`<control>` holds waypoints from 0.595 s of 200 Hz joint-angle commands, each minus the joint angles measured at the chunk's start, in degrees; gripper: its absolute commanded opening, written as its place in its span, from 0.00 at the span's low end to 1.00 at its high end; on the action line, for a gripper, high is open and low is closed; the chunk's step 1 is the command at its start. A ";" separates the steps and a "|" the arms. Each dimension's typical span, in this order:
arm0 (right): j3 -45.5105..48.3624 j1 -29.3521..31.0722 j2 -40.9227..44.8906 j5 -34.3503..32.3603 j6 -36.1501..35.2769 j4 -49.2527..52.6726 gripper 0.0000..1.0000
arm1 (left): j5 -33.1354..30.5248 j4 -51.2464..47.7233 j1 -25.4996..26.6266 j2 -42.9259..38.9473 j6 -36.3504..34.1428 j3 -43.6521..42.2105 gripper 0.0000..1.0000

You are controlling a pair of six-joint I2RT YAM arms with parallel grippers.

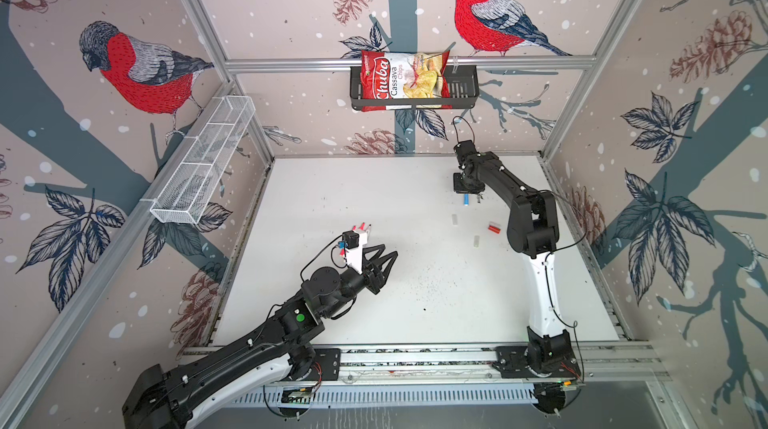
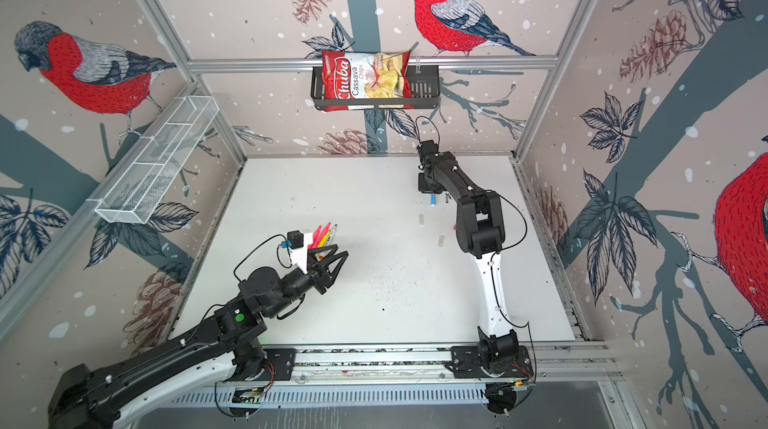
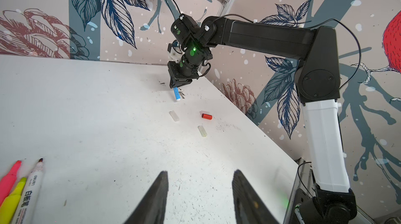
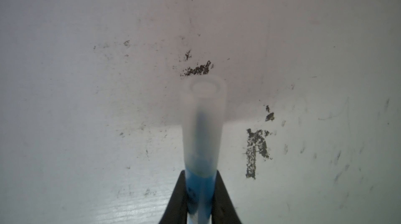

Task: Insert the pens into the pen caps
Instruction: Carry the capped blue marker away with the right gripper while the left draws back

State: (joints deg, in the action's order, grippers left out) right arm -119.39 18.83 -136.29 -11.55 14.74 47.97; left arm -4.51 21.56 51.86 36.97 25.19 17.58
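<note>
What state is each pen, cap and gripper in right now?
Blue pen: capped, gripped.
Right gripper: shut on blue pen.
Left gripper: open, empty.
Pink pen: uncapped, lying flat.
Yellow pen: uncapped, lying flat.
White pen: uncapped, lying flat.
Red cap: loose on table.
Clear caps: both loose on table.

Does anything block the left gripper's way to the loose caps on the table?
Nothing visible. Bare table lies between the open left gripper and the whitish caps and red cap; the right gripper, holding the blue pen, is beyond them.
</note>
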 commanded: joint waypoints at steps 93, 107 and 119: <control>-3.76 -0.72 -3.70 -2.09 -0.77 3.55 0.24 | -0.49 -0.48 -0.02 0.82 -0.80 0.83 0.49; -3.74 -0.60 -3.54 -2.07 -0.89 3.54 0.31 | -0.58 -0.58 0.00 0.85 -0.93 1.02 0.49; -3.66 -0.57 -3.16 -2.09 -0.86 3.34 0.37 | -0.58 -0.81 0.00 0.99 -0.90 1.14 0.49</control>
State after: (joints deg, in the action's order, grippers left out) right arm -122.89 18.22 -139.76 -12.62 14.28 50.43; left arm -4.64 20.32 51.86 37.80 25.04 18.06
